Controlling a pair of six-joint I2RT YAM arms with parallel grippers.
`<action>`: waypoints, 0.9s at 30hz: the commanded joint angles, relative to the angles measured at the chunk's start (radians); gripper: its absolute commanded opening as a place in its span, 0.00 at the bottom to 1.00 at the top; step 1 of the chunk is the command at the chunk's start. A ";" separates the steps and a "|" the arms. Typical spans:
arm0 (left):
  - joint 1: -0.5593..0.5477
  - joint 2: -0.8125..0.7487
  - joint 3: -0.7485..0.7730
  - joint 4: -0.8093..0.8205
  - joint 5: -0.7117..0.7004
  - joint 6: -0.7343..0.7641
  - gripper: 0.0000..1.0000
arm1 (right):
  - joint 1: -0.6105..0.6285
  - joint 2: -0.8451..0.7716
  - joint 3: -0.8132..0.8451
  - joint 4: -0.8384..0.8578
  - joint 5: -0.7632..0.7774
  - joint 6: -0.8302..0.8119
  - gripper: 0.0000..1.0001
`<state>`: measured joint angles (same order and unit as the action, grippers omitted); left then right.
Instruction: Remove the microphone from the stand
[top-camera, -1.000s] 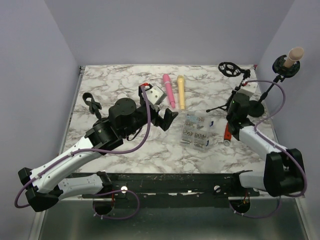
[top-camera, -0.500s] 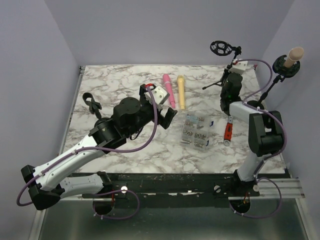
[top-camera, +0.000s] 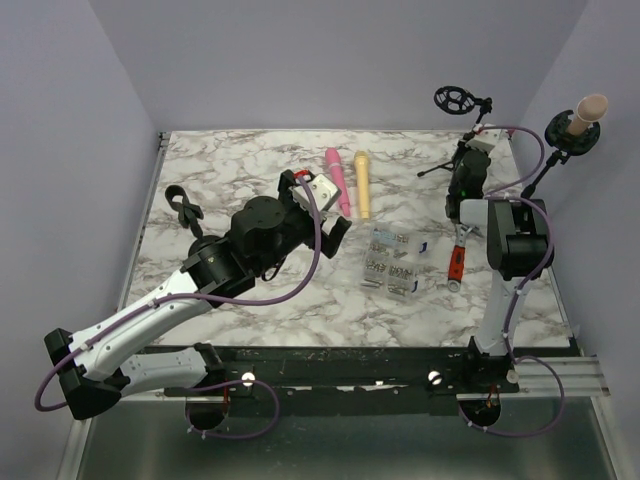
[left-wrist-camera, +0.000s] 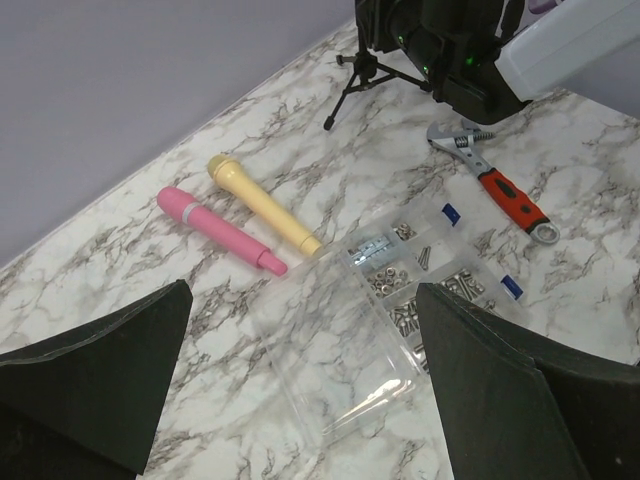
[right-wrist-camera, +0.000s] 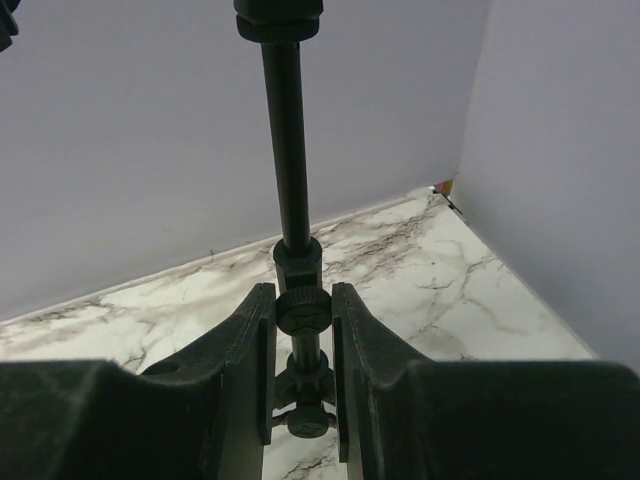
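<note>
A beige microphone (top-camera: 588, 108) sits upright in a black stand (top-camera: 543, 172) at the far right edge. My right gripper (top-camera: 467, 168) (right-wrist-camera: 301, 315) is shut on the pole of a second black tripod stand (right-wrist-camera: 288, 130), which carries only an empty ring mount (top-camera: 452, 98). Its legs (left-wrist-camera: 362, 76) show in the left wrist view. A pink microphone (top-camera: 338, 180) (left-wrist-camera: 215, 228) and a yellow microphone (top-camera: 362, 185) (left-wrist-camera: 265, 205) lie side by side on the marble. Over mid-table my left gripper (top-camera: 325, 215) (left-wrist-camera: 303, 290) hangs wide open with nothing in it.
A clear compartment box of screws (top-camera: 395, 260) (left-wrist-camera: 420, 270) lies open, its lid (left-wrist-camera: 340, 340) under the left gripper. A red-handled wrench (top-camera: 456, 262) (left-wrist-camera: 505, 195) lies right of the box. A black clamp (top-camera: 183, 207) sits at the left edge. Walls close in on three sides.
The right arm has carried the empty stand toward the back of the table. The left arm has barely shifted.
</note>
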<state>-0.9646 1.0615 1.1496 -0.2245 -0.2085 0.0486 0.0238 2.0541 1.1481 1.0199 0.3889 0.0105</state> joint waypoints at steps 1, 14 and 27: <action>-0.008 0.002 -0.010 0.025 -0.025 0.017 0.99 | -0.006 0.047 0.049 0.178 -0.009 -0.087 0.00; -0.009 -0.018 -0.011 0.027 -0.010 0.009 0.99 | 0.006 0.054 -0.050 0.004 -0.149 -0.461 0.01; -0.020 -0.058 -0.010 0.029 0.011 -0.008 0.99 | 0.043 0.077 0.130 -0.388 0.049 -0.960 0.01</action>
<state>-0.9733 1.0237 1.1477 -0.2237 -0.2081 0.0509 0.0433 2.0853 1.2369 0.8536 0.3279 -0.7330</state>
